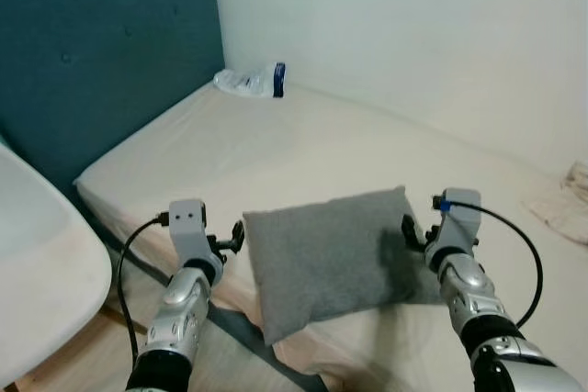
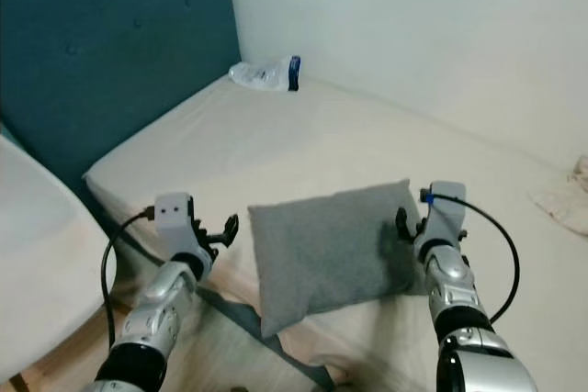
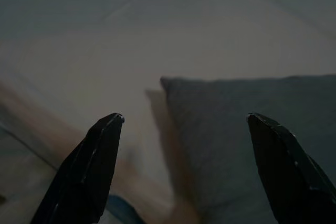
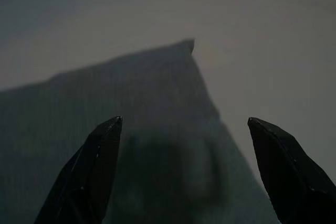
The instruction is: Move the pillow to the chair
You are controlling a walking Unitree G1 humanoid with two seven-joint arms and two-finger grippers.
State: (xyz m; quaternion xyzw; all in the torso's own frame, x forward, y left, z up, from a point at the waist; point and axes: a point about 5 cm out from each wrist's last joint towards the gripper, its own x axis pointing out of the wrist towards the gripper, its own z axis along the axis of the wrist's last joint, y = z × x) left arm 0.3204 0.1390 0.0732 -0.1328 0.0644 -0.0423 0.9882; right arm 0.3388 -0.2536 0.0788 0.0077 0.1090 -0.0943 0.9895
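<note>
Pillow (image 1: 331,257), grey and square, is lying on the near edge of the bed (image 1: 303,149), one corner hanging past the mattress side. Left end effector (image 1: 236,239) is hovering just beside its left edge, fingers spread wide apart, while right end effector (image 1: 410,231) is sitting at the opposite edge, fingers likewise parted. White chair (image 1: 37,263) is waiting at the robot's left, and a crumpled plastic bag (image 1: 253,81) is lying by the teal headboard (image 1: 101,52).
</note>
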